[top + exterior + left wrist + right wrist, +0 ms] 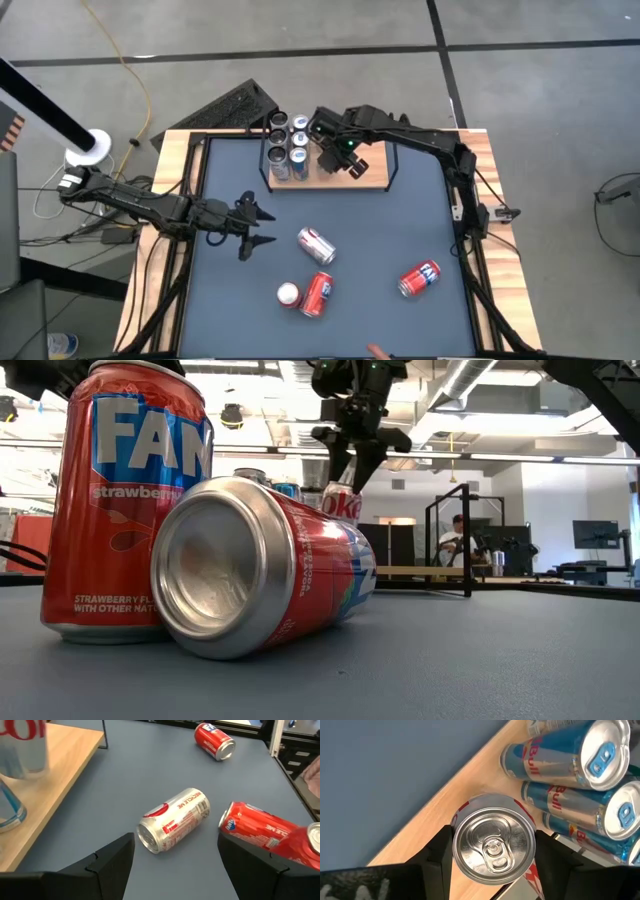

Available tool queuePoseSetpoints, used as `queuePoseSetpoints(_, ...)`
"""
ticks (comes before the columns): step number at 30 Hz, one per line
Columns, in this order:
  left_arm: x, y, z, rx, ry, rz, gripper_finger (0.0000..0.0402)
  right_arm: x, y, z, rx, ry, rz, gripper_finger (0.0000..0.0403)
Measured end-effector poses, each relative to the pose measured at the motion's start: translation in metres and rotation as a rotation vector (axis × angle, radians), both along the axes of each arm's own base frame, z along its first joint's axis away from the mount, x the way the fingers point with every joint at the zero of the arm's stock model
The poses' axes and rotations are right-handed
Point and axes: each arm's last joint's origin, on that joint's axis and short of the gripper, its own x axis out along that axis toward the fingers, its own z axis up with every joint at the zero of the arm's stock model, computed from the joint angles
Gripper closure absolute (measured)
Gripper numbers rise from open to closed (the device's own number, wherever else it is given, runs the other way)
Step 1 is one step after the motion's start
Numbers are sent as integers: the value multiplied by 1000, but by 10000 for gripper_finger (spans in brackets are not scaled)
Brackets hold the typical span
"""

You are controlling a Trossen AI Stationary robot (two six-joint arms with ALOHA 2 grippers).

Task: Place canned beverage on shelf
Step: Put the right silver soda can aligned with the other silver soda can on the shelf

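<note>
We see the right gripper (492,865) clamping a silver can (493,845) upright on the shelf (375,172), beside three blue cans (287,145). Left gripper (262,226) hovers over the tabletop (400,225), fingers spread, empty.

Both arms are dark, near-black, built of slim jointed links with black cables trailing along them toward the table's side rails. The left gripper (252,226) ends in two pointed black fingers (112,865), broad and angular with bevelled, matte faces seen close. The right gripper (331,158) carries a small green light on its wrist housing at about 1 o'clock from its tips, and its fingers (437,855) are likewise flat, black and matte.
</note>
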Motion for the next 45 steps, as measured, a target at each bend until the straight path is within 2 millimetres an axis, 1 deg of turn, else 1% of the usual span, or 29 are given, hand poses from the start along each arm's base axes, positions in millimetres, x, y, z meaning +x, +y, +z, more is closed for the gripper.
queuePoseSetpoints(7,0,1,0,11,-3,29,127,1,2,0,26,-7,38,205)
queuePoseSetpoints(12,0,1,0,9,-4,38,127,0,-1,0,18,-5,64,205)
queuePoseSetpoints(15,0,1,0,8,-4,39,127,-1,-1,-7,5,26,117,205)
queuePoseSetpoints(19,0,1,0,11,-4,44,127,-1,-2,-14,-4,46,142,205)
queuePoseSetpoints(25,0,2,0,25,-5,62,127,2,0,-15,-33,26,169,204)
queuePoseSetpoints(34,0,2,0,30,-6,74,127,3,-2,-15,-56,27,149,196)
queuePoseSetpoints(37,0,3,0,31,-8,79,127,5,-4,-15,-50,-7,101,193)
queuePoseSetpoints(40,0,2,1,30,-15,79,127,10,-6,-15,-66,-50,47,181)
queuePoseSetpoints(45,0,2,1,28,-15,75,127,10,-8,-14,-103,-43,-9,156)
